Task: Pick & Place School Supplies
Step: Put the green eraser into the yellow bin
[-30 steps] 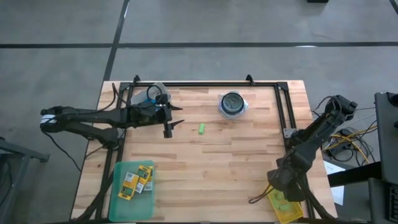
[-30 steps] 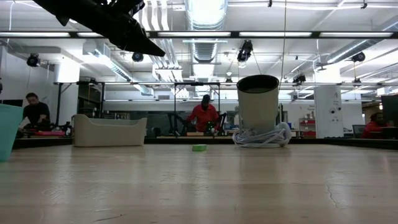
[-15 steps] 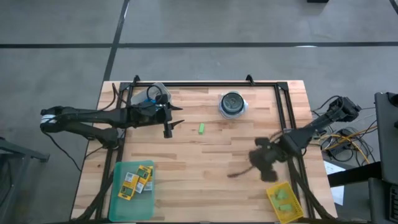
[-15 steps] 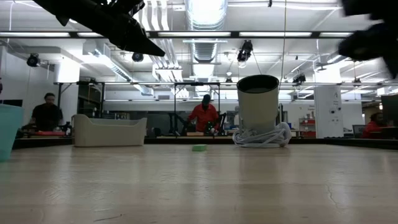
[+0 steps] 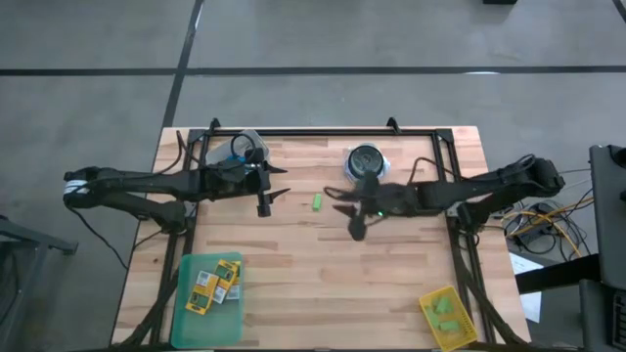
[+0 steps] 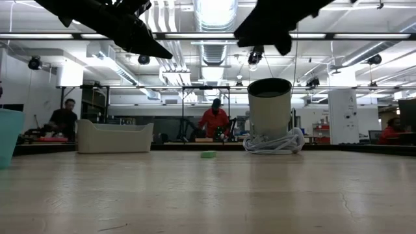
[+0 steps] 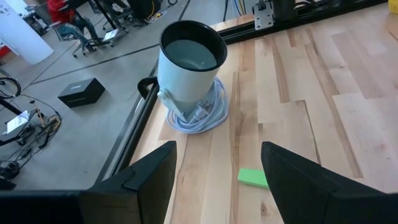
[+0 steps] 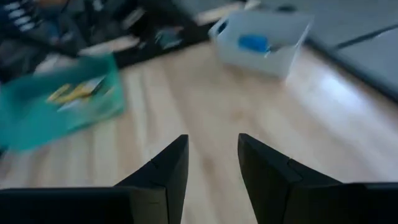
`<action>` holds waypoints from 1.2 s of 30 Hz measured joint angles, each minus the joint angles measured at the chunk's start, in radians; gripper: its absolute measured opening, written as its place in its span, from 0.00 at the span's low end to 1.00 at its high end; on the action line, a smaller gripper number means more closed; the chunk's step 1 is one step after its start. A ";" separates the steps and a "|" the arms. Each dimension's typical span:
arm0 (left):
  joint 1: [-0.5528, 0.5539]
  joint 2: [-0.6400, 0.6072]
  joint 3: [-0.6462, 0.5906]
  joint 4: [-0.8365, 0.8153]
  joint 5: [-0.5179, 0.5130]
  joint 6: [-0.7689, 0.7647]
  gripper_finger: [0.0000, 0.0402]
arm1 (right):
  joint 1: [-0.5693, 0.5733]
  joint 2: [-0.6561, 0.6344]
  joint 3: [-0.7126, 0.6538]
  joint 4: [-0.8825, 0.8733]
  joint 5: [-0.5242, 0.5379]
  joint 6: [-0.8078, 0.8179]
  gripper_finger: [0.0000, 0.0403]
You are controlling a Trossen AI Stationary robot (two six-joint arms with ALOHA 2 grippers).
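A small light-green eraser block lies flat on the wooden table, between my two grippers. My left gripper hangs open just left of it, and the left wrist view shows the block ahead of the open fingers. My right gripper hovers just right of the block, high above the table, open and with nothing between its fingers. Yellow-and-green crayon boxes lie in the green tray. A blue-handled item sits in the white bin.
A white cup stands on a coil of cable at the far middle, close to the right gripper. A yellow bin with green blocks is at the near right corner. A black frame runs along the far edge and the sides.
My right arm has swung from above the yellow bin at the near right corner toward the table's middle and far side. It has risen a little, and its gripper has tipped from pointing down to nearly level. It now points toward the table's left.
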 joint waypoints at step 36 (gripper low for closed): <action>0.000 0.001 0.000 -0.016 0.000 0.000 0.60 | -0.224 0.555 0.124 0.307 -0.006 0.092 0.28</action>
